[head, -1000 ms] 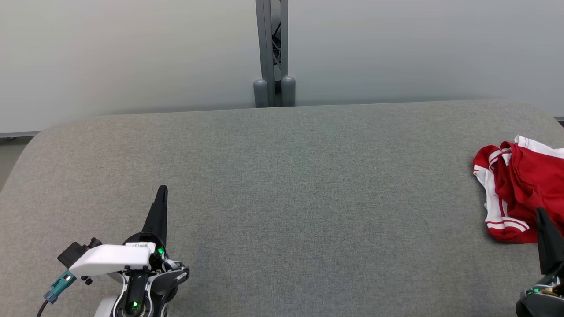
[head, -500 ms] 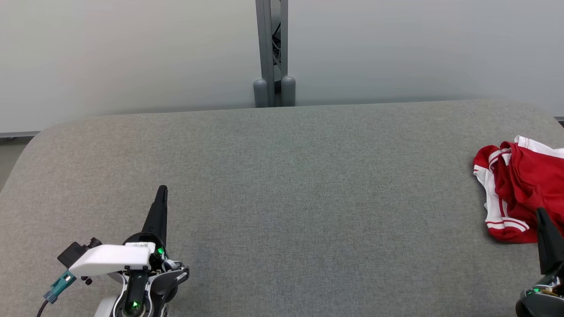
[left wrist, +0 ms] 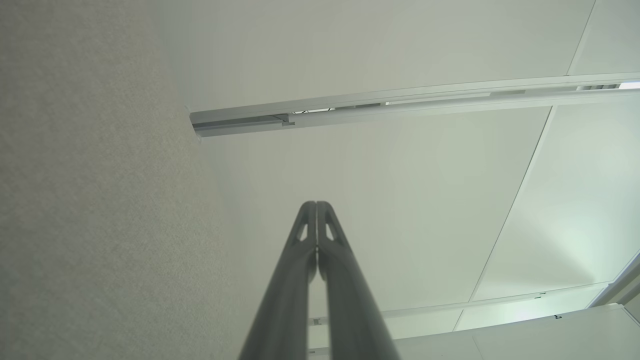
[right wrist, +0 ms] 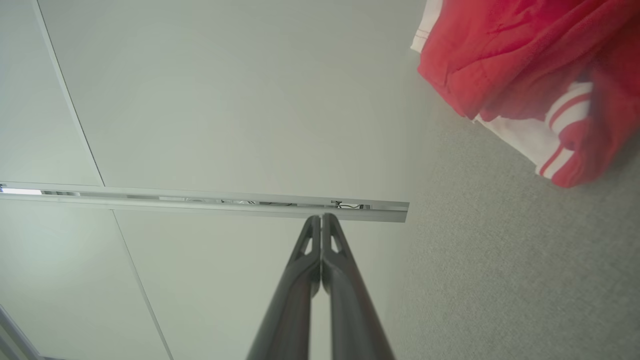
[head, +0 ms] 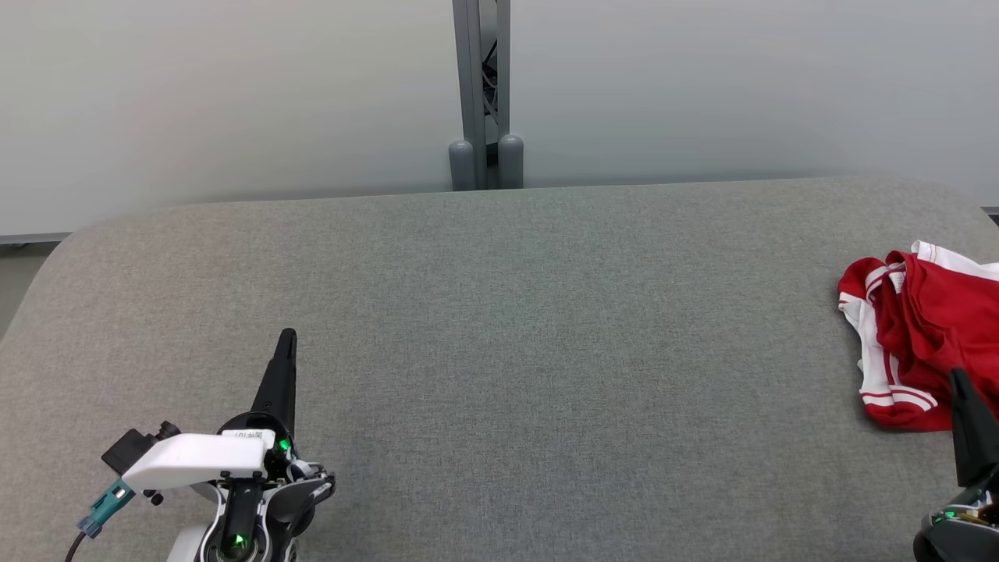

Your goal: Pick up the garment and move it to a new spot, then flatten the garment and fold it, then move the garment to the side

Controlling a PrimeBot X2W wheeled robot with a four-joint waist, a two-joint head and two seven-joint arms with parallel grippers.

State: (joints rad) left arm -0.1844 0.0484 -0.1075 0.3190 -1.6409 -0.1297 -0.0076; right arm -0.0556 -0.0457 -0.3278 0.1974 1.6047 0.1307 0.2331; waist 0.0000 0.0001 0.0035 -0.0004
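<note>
Right gripper (head: 958,378) pinched closed, empty; red-and-white garment (head: 929,320) crumpled just ahead of its tips | left gripper (head: 287,337) likewise closed, empty, well apart over the grey table (head: 499,328)

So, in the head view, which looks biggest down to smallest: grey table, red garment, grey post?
Largest: grey table; then red garment, cut off at the picture's edge; smallest: grey post.

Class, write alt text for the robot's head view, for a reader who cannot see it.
A crumpled red and white garment lies at the right edge of a grey table. The left gripper, shut, points up at lower left; the right gripper shows at lower right, beside the garment. A grey post stands behind.
</note>
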